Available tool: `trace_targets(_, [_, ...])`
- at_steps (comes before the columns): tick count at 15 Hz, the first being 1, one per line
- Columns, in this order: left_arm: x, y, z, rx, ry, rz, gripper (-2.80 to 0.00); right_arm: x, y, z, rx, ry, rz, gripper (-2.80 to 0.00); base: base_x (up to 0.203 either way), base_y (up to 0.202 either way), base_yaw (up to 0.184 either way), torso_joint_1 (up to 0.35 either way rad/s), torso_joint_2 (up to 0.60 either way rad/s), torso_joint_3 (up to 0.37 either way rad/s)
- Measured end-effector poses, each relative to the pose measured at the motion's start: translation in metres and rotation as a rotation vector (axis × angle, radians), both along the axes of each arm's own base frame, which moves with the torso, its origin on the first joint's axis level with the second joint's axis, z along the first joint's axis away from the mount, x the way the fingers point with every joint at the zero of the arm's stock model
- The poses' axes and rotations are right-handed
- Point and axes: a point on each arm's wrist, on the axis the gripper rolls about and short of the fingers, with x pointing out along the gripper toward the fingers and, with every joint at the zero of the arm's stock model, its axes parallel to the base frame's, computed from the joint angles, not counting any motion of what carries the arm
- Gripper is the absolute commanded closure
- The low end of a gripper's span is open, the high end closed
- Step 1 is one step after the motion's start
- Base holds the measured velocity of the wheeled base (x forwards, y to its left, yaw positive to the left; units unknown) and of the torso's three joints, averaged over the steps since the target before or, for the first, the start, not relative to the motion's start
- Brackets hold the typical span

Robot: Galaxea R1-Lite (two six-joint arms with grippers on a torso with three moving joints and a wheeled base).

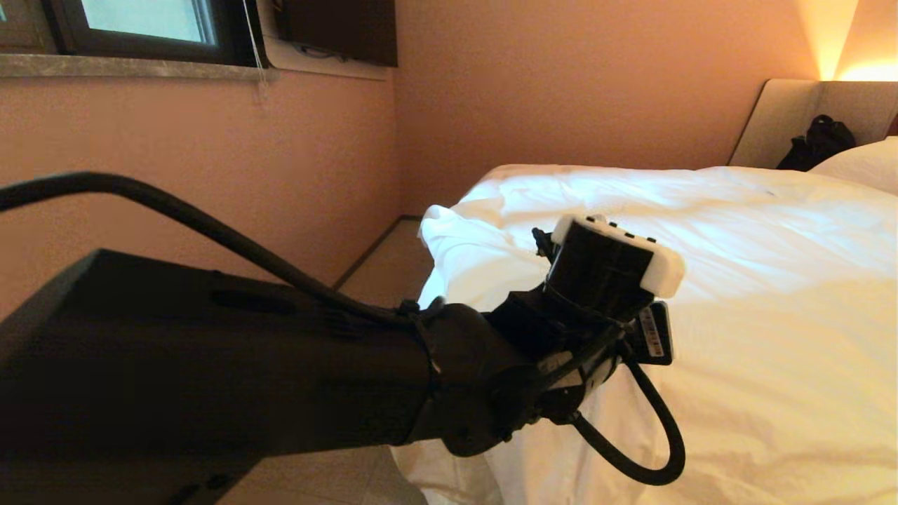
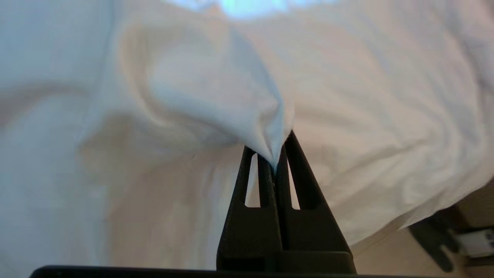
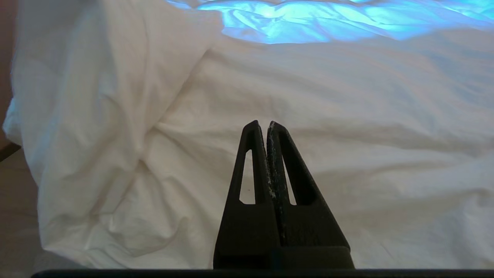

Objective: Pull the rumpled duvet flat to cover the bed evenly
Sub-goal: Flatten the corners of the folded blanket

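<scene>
The white duvet (image 1: 736,280) lies wrinkled over the bed (image 1: 786,119) and hangs down its near side. My left gripper (image 2: 273,154) is shut on a pinched fold of the duvet (image 2: 231,112), and the cloth rises in a peak up to the fingers. In the head view the left arm reaches in from the left, with its wrist (image 1: 610,270) over the bed's near left corner, where the duvet (image 1: 456,231) bunches up. My right gripper (image 3: 264,124) is shut with nothing in it and points at the draped duvet (image 3: 347,116).
A white pillow (image 1: 859,165) and a black bag (image 1: 817,144) lie at the headboard end. A narrow strip of floor (image 1: 386,266) runs between the bed and the pink wall (image 1: 210,161). A window (image 1: 140,21) sits high on that wall.
</scene>
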Motion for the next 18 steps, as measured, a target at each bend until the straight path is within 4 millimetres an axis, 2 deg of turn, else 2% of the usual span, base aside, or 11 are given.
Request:
trace_targets(3, [-0.005,0.009,0.016,-0.027,-0.018,0.001,0.0,0.0,0.0,0.0,0.0,0.0,0.0,0.0,0.0,0.0,0.0,0.0,0.0,0.0])
trace_targets(7, [-0.008,0.016,0.024,-0.035,-0.028,0.003,0.0,0.0,0.0,0.0,0.0,0.001,-0.001,0.0,0.0,0.0,0.0,0.0,0.0,0.0])
trace_targets(13, [0.007,0.045,0.002,0.059,0.014,0.053,0.0,0.0,0.0,0.0,0.0,0.0,-0.001,0.0,0.0,0.0,0.0,0.0,0.0,0.0])
trace_targets(18, [0.008,0.076,0.0,0.098,0.039,0.028,0.0,0.0,0.0,0.0,0.0,0.0,-0.001,0.0,0.0,0.0,0.0,0.0,0.0,0.0])
